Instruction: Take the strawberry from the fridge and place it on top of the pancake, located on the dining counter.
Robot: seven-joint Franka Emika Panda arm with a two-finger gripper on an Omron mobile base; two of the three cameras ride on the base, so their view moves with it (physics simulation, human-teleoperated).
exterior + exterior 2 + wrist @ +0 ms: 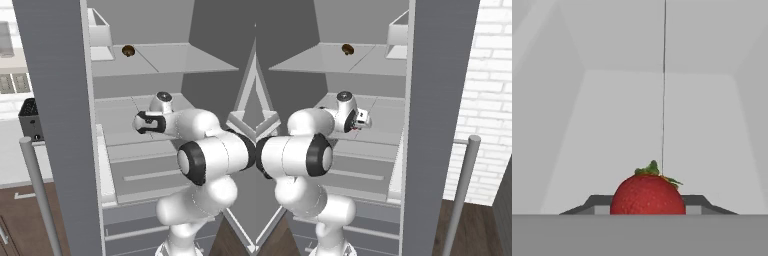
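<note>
The strawberry [648, 195], red with a green leafy cap, lies on the grey middle shelf [637, 125] of the open fridge [165, 60]. In the hand view it sits right between the two dark fingertips [599, 202], which press against its sides. My gripper [359, 123] reaches over that middle shelf inside the fridge, shut on the strawberry, and a speck of red shows under it. The pancake and the dining counter are out of view.
A small brown round item [128, 50] rests on the upper shelf [331, 60], with a white bin [100, 35] beside it. The open fridge doors [55, 100] [441, 100] with long bar handles [463, 190] flank the arm. A dark toaster-like box [30, 120] stands on the wall counter.
</note>
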